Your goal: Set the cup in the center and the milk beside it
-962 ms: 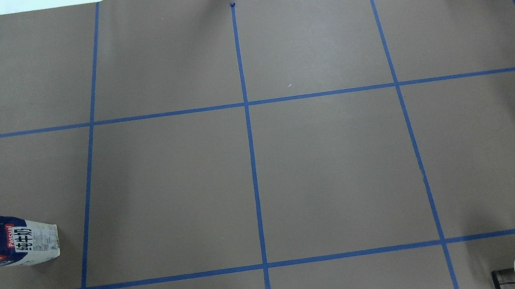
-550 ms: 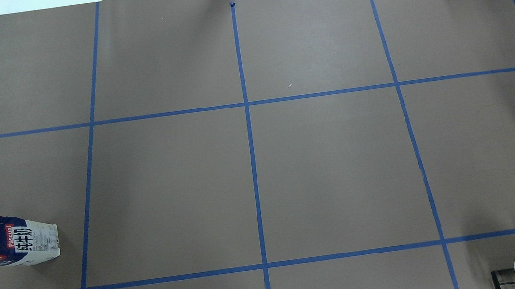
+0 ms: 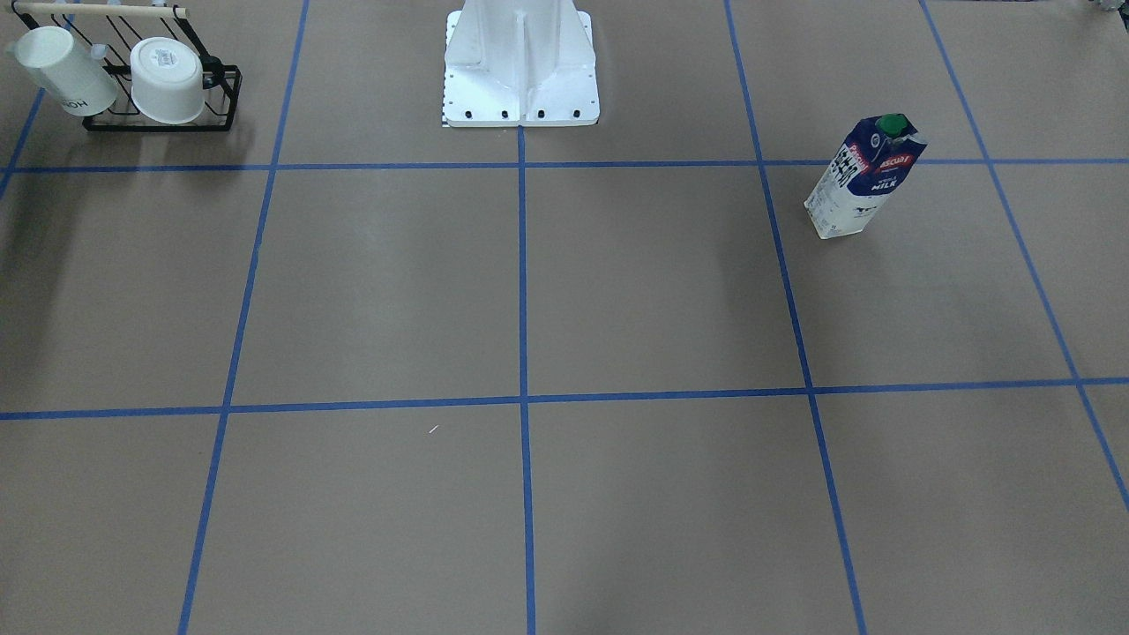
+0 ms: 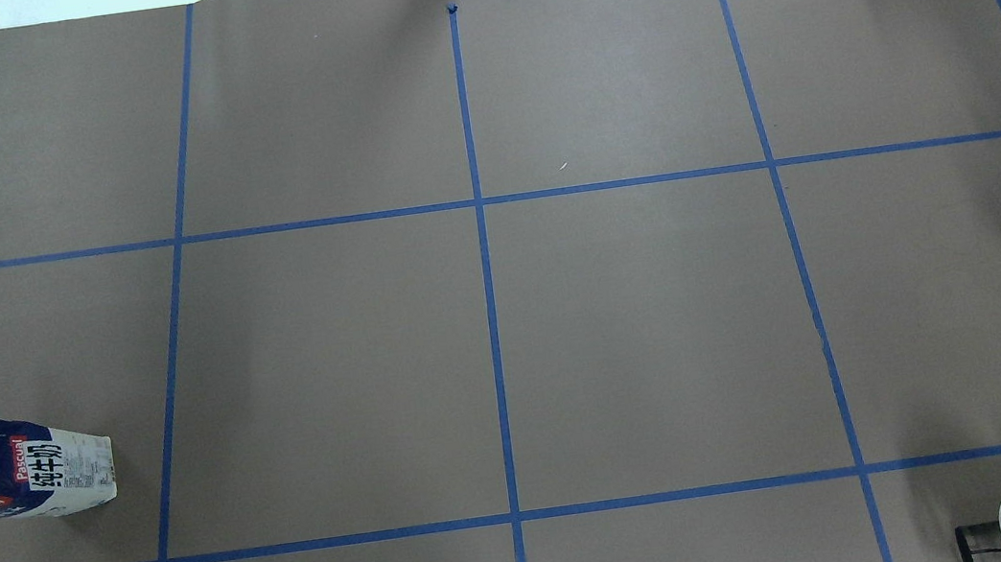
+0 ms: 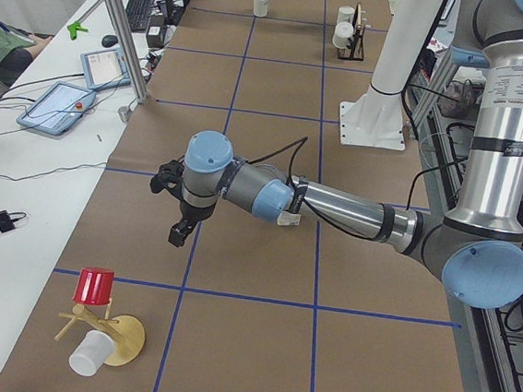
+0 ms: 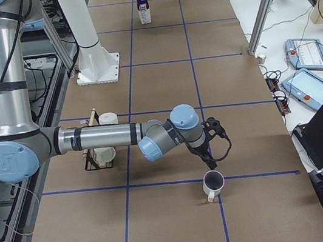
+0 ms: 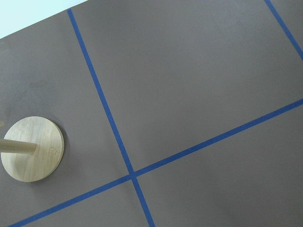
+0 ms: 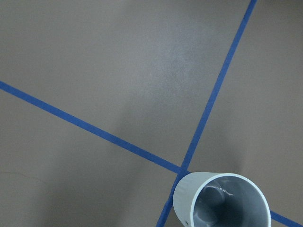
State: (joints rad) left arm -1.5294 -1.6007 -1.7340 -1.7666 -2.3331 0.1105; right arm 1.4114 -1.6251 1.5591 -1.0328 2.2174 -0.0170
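Cup (image 8: 222,202) in right wrist view, milk (image 4: 14,467) overhead, left end effector (image 5: 177,235), right end effector (image 6: 210,163), openings unclear.

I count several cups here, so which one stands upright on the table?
The cup with a handle, by the right gripper; the other cups sit on racks.

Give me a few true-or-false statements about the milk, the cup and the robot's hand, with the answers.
1. The milk stands upright. True.
2. The cup lies on its side. False: it stands mouth up.
3. The cup sits on a crossing of blue tape. True.
4. The right hand holds the cup. False: the cup stands free on the table, with the hand close by.
5. Milk and cup stand side by side. False: they are at opposite ends of the table.
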